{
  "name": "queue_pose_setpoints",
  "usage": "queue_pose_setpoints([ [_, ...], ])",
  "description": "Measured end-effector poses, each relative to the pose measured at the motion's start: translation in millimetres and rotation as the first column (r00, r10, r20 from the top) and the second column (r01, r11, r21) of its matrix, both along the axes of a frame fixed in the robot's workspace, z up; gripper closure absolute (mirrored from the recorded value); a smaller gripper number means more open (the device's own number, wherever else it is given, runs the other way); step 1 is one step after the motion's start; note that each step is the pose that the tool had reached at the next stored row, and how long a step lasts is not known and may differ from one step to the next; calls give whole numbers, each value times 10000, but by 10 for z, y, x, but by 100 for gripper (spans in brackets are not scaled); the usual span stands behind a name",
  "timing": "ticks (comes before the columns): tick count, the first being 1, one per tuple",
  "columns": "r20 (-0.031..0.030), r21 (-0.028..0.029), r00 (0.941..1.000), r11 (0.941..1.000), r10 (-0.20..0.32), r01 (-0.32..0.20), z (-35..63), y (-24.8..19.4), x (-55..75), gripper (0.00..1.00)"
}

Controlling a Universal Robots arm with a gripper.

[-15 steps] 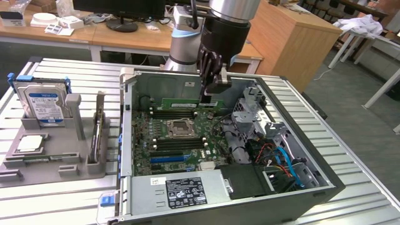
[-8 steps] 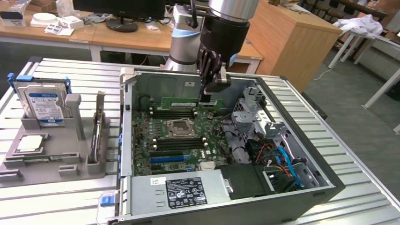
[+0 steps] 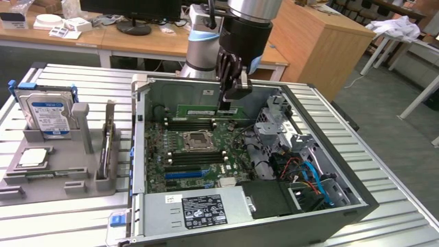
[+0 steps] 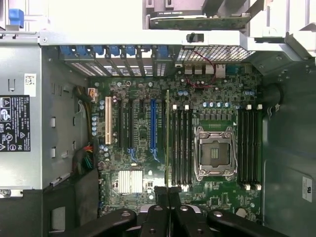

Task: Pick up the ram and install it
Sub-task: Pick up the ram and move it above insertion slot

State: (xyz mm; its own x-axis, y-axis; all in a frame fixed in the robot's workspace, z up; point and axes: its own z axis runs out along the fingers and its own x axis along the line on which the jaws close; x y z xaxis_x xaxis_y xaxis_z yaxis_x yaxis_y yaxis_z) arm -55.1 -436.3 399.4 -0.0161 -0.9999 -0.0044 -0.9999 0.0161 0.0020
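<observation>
The ram (image 3: 199,111) is a long green stick held level above the motherboard (image 3: 205,154), inside the open computer case (image 3: 329,206). My gripper (image 3: 226,106) is shut on the ram's end toward the exterior view's right, over the memory slots (image 3: 195,124) between the processor socket and the blue slot. In the wrist view the ram (image 4: 168,138) shows edge-on as a thin line running out from my gripper (image 4: 168,196). It hangs beside the black memory slots (image 4: 181,145), next to the processor socket (image 4: 212,153).
On the exterior view's left, a grey holder (image 3: 61,170) carries a hard drive (image 3: 47,110) and a square processor chip (image 3: 34,157). The case holds a power supply (image 3: 199,208), a drive cage (image 3: 274,121) and coloured cables (image 3: 309,177).
</observation>
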Motion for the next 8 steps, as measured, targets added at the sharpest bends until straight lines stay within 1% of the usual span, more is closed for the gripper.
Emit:
queue_pose_setpoints([
  [8, 0, 0, 10000, 10000, 0, 0, 0, 42, 0, 88],
])
